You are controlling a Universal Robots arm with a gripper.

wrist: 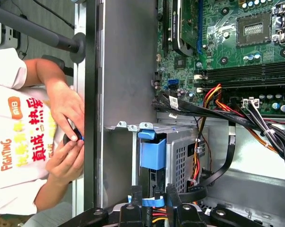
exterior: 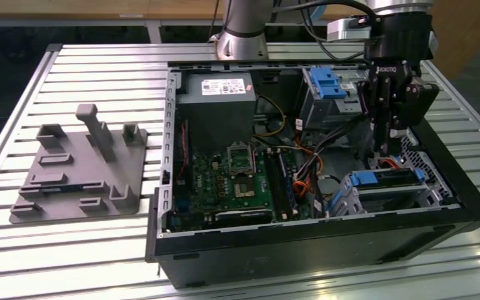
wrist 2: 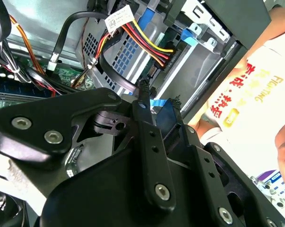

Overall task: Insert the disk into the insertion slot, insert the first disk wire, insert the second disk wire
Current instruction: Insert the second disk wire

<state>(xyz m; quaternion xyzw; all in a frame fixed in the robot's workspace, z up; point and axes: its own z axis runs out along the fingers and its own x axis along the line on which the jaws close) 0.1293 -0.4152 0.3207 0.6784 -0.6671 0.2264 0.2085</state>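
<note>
The disk (exterior: 392, 182), silver with a blue bracket (wrist: 152, 152), lies inside the insertion slot (exterior: 430, 167), a perforated grey cage at the case's front corner on the exterior view's right. A bundle of yellow, red and black wires (wrist 2: 149, 46) ends in a plug against the disk's end. My gripper (exterior: 384, 156) hangs at a tilt over that end. It is part open near a black wire (wrist 2: 115, 75) that loops back to the motherboard. In the first wrist view my gripper's fingers stand apart close to the cage.
The open black computer case (exterior: 307, 240) holds a motherboard (exterior: 240, 178), a power supply (exterior: 219, 100) and a taller bay with a blue latch (exterior: 327, 84). A grey fixture plate (exterior: 73, 181) lies at the exterior view's left. A person's hands (wrist: 69, 137) are just outside the case wall.
</note>
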